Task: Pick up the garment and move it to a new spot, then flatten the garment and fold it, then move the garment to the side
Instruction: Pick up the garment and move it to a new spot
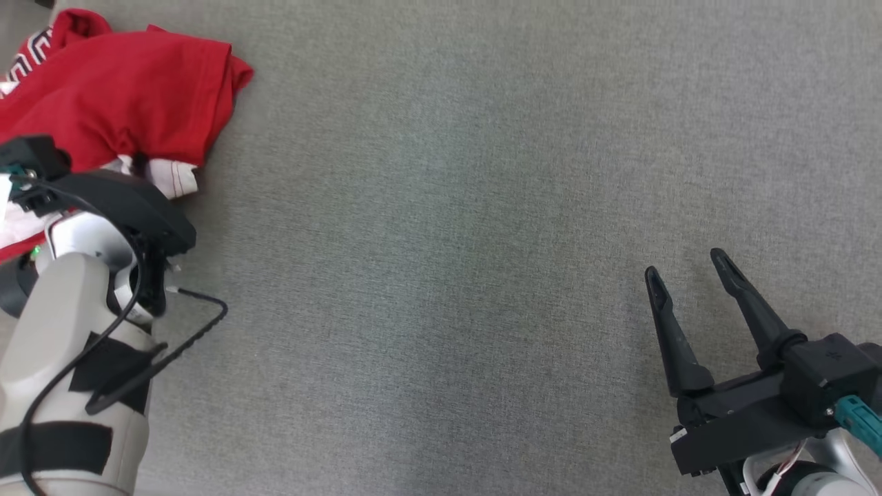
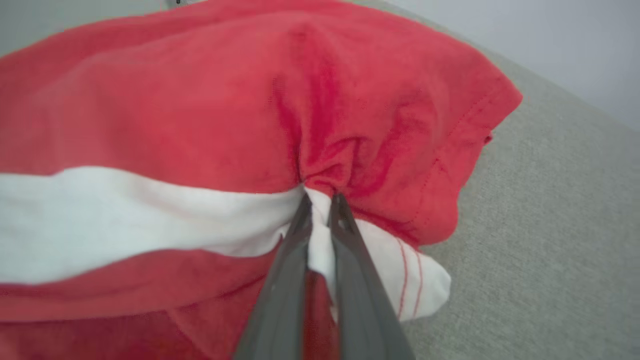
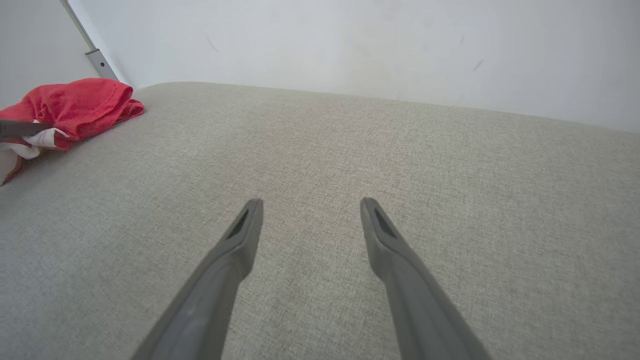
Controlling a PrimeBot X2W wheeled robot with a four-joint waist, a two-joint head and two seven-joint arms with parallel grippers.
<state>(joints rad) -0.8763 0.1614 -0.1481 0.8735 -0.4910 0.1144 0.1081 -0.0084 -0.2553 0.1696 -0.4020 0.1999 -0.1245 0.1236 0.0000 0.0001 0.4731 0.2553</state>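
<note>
1. Garment (image 1: 131,96), red with a white band, sits bunched at the grey surface's (image 1: 448,275) far left.
2. Left gripper (image 2: 320,197) pinches its white fold, fingers nearly together.
3. Right gripper (image 1: 685,265) gapes wide, empty.
4. White lettering (image 1: 31,58) on it: unreadable.

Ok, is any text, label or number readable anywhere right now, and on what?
White print on the red garment, at its far corner in the head view: crumpled and cut off by the frame edge, not readable.
No other lettering, label or number can be made out, including on the grey surface.
</note>
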